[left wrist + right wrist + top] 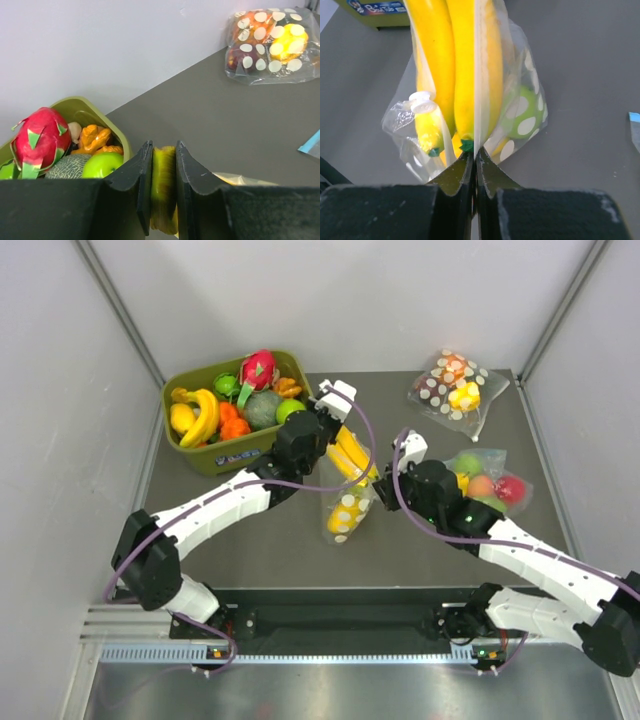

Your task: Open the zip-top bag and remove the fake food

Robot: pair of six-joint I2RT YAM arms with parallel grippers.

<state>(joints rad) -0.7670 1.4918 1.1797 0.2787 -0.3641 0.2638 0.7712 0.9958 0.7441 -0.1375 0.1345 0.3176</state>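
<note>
The dotted zip-top bag (343, 515) hangs over mid-table, its mouth toward the back. The yellow banana bunch (351, 455) sticks halfway out of it. My left gripper (335, 422) is shut on the bunch's yellow-green stem end (164, 185). My right gripper (383, 483) is shut on the bag's edge (476, 125) and pinches the plastic beside the bananas (455, 65). Inside the bag (530, 75) I see the green apple (520, 112) and a yellow lemon-like fruit (427, 130).
An olive bin (200, 458) of toy fruit, with the pink dragon fruit (258, 368), stands at the back left, close to my left gripper. Another dotted bag with orange and yellow pieces (455, 385) lies at the back right. A plain clear bag of fruit (492, 485) lies right of my right gripper.
</note>
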